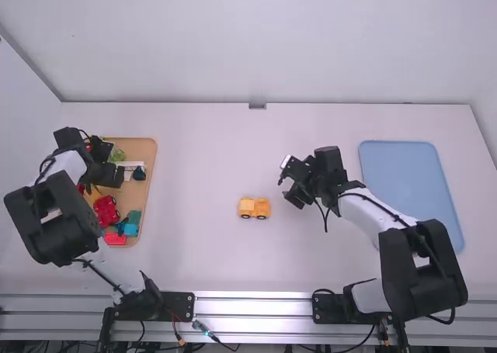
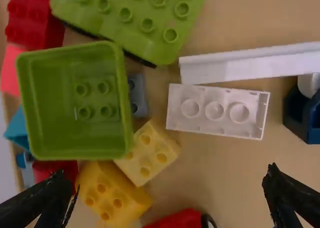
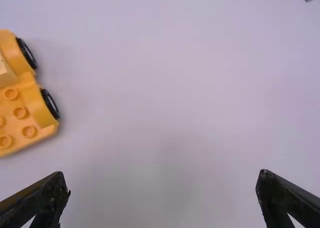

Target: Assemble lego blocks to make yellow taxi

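Walls [image 1: 272, 43] stand pale behind the white table [image 1: 194, 167], left gripper [image 1: 116, 160] and right gripper [image 1: 286, 184] both spread wide.

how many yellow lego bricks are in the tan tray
2 that I can see: a pale yellow brick at one corner of the green box, and a darker yellow brick right beside it. More may be hidden under other pieces.

High view looks down from afar, wrist views close — left shares tray [image 1: 146, 148].
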Available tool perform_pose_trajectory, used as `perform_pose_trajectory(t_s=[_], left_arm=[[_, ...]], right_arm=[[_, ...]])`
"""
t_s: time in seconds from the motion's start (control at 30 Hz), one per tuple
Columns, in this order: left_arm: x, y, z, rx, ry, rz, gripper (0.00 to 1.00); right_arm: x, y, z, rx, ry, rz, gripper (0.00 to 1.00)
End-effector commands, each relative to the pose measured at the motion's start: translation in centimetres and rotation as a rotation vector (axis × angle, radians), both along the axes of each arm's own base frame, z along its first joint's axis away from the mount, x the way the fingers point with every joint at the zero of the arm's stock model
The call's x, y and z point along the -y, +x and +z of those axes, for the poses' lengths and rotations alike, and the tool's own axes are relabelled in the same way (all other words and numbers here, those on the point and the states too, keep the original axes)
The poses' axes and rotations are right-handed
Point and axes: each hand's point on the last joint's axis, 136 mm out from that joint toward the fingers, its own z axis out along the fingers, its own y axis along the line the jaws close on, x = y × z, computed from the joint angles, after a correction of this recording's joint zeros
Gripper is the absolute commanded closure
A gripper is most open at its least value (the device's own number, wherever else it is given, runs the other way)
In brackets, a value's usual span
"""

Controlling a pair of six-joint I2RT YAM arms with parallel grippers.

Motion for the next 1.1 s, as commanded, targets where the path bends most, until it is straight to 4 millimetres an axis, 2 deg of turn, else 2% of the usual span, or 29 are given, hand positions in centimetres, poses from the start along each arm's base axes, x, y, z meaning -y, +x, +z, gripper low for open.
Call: perform_pose_trajectory(t_s=[0.0,0.1,0.23,0.33,0.53,0.63,0.77,0.9,1.07], left_arm=[[0.7,-0.9,-1.1,-0.038,0.009,-0.109,0.01],[0.7,-1.3,-1.4,-0.050,0.003,-0.086,0.02],[0.1,-1.5,-1.2,-0.033,-0.014,-0.075,0.10],[0.1,-1.2,-0.8,0.004,-0.054,-0.079,0.06],[-0.1,-1.0,0.9,0.008,-0.087,-0.122,0.08],[-0.5,-0.7,1.2,0.008,-0.084,-0.118,0.06],[-1.1,0.0,0.2,-0.011,-0.105,-0.115,0.01],[-0.8,-0.3,-1.3,-0.122,-0.178,-0.127,0.04],[-1.2,0.1,-1.4,-0.148,-0.188,-0.145,0.05]], right_arm=[[0.0,0.0,0.6,0.017,0.007,-0.004,0.01],[0.0,0.1,0.7,0.022,0.006,-0.002,0.01],[0.0,0.3,0.9,0.029,0.006,-0.005,0.01],[0.2,0.7,1.2,0.030,0.010,-0.016,0.01],[0.2,1.3,1.9,0.025,0.042,-0.058,0.01],[0.1,1.3,2.0,0.025,0.039,-0.055,0.01],[0.2,1.2,1.9,0.021,0.041,-0.056,0.01],[0.2,1.1,1.8,0.016,0.039,-0.055,0.01],[0.2,1.0,1.7,0.010,0.037,-0.055,0.01]])
